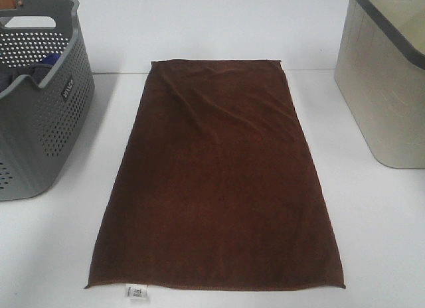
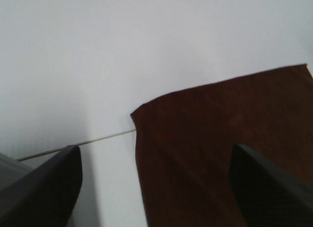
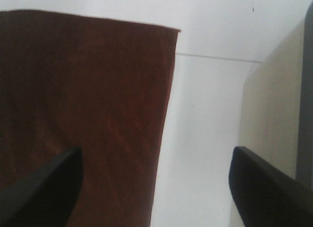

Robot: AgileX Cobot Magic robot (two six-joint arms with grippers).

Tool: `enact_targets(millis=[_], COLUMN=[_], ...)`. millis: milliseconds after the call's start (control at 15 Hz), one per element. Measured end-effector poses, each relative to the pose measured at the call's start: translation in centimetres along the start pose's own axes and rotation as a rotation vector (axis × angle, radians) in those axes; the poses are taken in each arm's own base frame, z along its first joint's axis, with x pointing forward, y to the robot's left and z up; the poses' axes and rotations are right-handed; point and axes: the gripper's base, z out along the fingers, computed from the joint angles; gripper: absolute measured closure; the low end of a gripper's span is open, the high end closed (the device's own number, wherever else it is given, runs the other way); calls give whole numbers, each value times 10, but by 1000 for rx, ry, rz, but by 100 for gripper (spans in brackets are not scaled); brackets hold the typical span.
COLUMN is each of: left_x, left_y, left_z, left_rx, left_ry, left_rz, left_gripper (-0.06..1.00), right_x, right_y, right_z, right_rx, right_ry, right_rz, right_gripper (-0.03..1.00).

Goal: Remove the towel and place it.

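The dark brown towel (image 1: 219, 178) lies spread flat on the white table, long side running away from the camera, with its small white tag (image 1: 137, 293) at the near short edge. Only the fingertips of a gripper show at the top edge of the exterior high view. In the left wrist view my left gripper (image 2: 156, 188) is open and empty, hovering above the towel's far left corner (image 2: 134, 114). In the right wrist view my right gripper (image 3: 156, 188) is open and empty, above the towel's far right corner (image 3: 173, 34), one finger (image 3: 44, 192) over the cloth.
A grey perforated basket (image 1: 63, 125) stands at the left with a blue cloth (image 1: 50, 59) inside. A beige bin (image 1: 385, 89) stands at the right, its wall close to my right gripper (image 3: 269, 139). A table seam (image 1: 113, 73) runs along the towel's far edge.
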Motion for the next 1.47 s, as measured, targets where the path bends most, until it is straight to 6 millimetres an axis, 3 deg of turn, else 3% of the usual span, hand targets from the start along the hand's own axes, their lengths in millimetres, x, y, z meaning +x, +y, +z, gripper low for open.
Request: enact_targets(millis=[200,333,533,733,800,1000,1467], left_x=[-1,1,-7,-7,7,62,215], left_y=[11,16,20,29,33,42,67], left_z=[-40,-51,-70,-109,-125,-155,-223], left_rx=[-34,-66,-65,-61,-59,-38,-54], left_ry=[128,188,156,145,191,342,582], left_rz=[70,90,95,102,114,121,82], left_gripper=[16,17,19,19,19,19,19], right_x=[1,5,27,62,82,132,272], right_y=[0,3,2,-2,-5,-9,-16], right_z=[-11,-12,-28,-56,-75,-101,-132], right_rx=[-3,-43,-62,-51,-49,-55,-83], right_ry=[16,32,99,171,192,257,421], right_rz=[-19,-10,-38,-52,-55,-52,-35], right_gripper=[20,20,20,20,20,20,20])
